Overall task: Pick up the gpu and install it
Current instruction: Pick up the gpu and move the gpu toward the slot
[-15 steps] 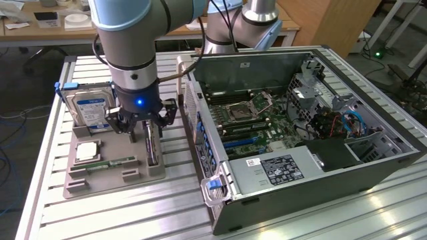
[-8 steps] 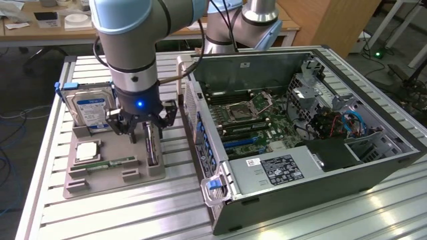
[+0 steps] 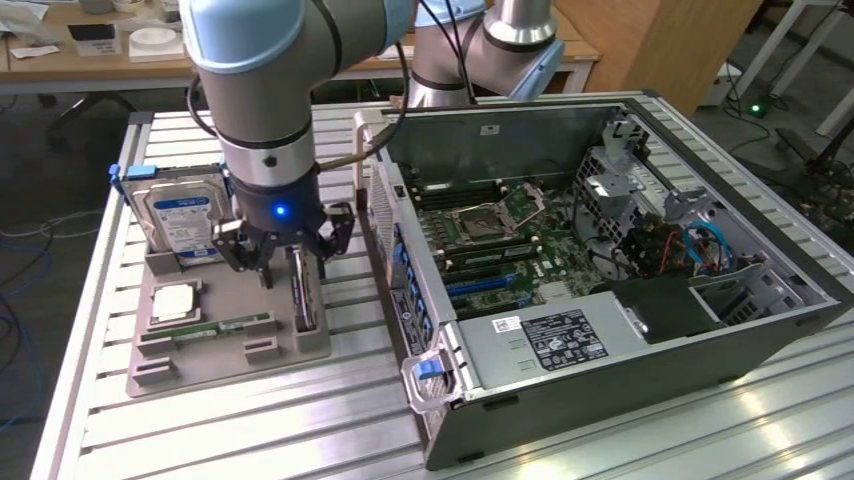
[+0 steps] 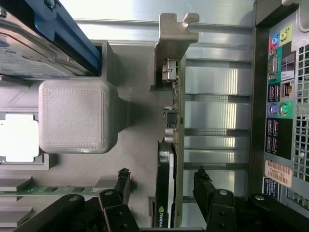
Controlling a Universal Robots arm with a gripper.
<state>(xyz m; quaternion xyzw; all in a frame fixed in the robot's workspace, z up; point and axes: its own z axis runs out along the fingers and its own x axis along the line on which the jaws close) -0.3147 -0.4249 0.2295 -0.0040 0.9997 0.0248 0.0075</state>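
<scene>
Exterior view, left of centre: grey arm (image 3: pixel 267 100) points straight down over the grey plastic tray (image 3: pixel 227 355), black fingers (image 4: pixel 206 191) spread open astride the thin dark gpu card (image 3: pixel 303 295) standing on edge, gripping nothing.

Light is glinting off the ribbed silver aluminium desk (image 3: pixel 200 440), while a cluttered pale wooden table (image 3: pixel 80 68) and a brown wooden cabinet (image 3: pixel 654 40) are standing behind on the dark floor (image 3: pixel 54 160).

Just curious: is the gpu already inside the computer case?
No, the gpu stands on edge in the grey tray, outside the case.
</scene>
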